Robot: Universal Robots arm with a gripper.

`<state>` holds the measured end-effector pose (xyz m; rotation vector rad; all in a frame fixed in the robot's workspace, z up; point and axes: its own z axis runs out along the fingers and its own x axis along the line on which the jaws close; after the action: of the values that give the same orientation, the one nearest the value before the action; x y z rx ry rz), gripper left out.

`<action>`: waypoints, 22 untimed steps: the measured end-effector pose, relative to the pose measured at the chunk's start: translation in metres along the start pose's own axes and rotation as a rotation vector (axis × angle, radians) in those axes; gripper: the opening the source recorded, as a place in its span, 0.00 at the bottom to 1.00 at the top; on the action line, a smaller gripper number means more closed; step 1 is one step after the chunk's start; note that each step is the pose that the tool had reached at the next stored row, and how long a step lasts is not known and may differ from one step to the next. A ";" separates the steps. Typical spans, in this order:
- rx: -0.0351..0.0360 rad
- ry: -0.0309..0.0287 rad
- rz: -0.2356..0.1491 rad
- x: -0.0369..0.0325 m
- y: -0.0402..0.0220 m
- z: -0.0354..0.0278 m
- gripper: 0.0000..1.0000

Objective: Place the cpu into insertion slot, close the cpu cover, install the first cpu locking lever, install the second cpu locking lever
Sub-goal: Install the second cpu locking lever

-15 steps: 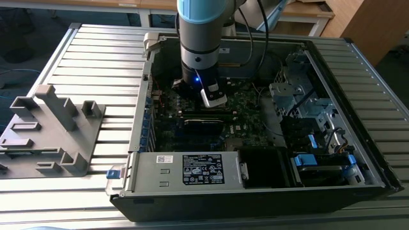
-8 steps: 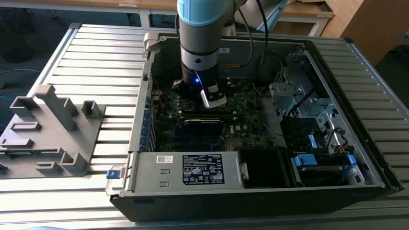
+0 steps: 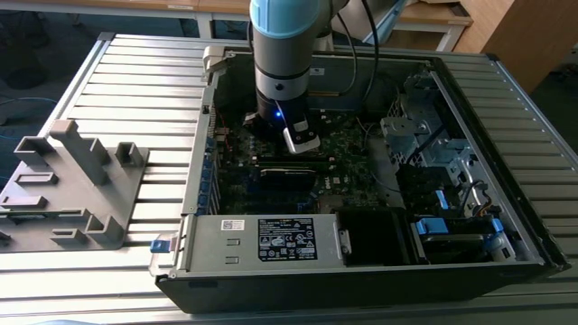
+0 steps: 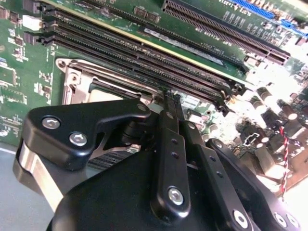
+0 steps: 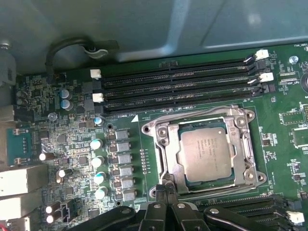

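1. Black computer case lies open on the slatted table in the exterior view; the single arm reaches straight down over the motherboard, its gripper low above the board near the case's middle

2. Green motherboard fills the second wrist view: the gripper has its black fingers pressed together, clenched on nothing visible, tips just beside the socket's silvery edge and the nearest of four long memory slots

3. Silver-grey, the one cpu sits flat in its socket in the first wrist view, the cpu cover framing it; the fingertips touch or nearly touch the frame's edge nearest the claw, the chip just beyond them
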<state>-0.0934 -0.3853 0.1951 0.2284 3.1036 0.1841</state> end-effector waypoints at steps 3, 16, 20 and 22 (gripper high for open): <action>0.0000 -0.0001 0.000 0.0037 -0.0009 -0.0001 0.11; -0.0003 -0.0001 0.000 0.0043 -0.0035 -0.0044 0.11; -0.0001 0.0001 0.000 0.0042 -0.0025 -0.0130 0.11; -0.0003 0.0001 0.000 0.0036 -0.0024 -0.0131 0.11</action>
<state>-0.0977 -0.3886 0.2079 0.2283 3.1036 0.1846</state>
